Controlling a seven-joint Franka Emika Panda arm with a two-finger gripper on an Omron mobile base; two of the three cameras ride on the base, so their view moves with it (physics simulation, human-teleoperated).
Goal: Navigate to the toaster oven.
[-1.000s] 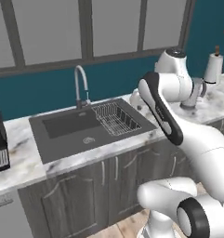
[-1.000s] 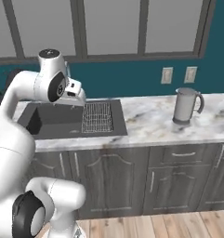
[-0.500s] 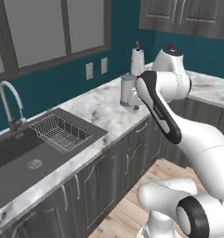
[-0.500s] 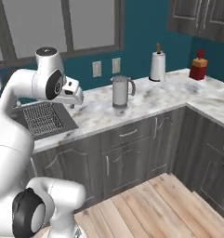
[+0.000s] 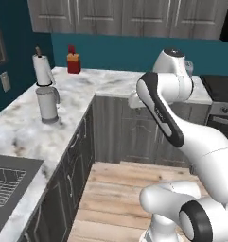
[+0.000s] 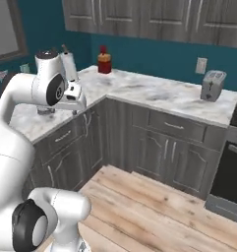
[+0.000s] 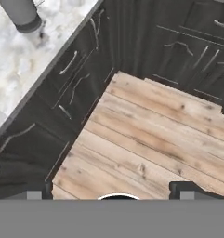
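The dark grey toaster oven with its black glass front cannot be made out here; by judgement it is heavy, rigid and glass-fronted, something to drive up to, not lift. The white marble corner surface [image 6: 154, 93] lies well beyond the jaws, carrying a grey metal kettle [image 5: 48, 104], a white paper-towel roll [image 5: 41, 69], a red jar [image 6: 104, 63] and a small silver slot toaster [image 6: 212, 85]. The gripper [image 7: 111, 189] hangs over the wooden plank floor [image 7: 155, 135], its jaws wide apart, empty. No writing is legible.
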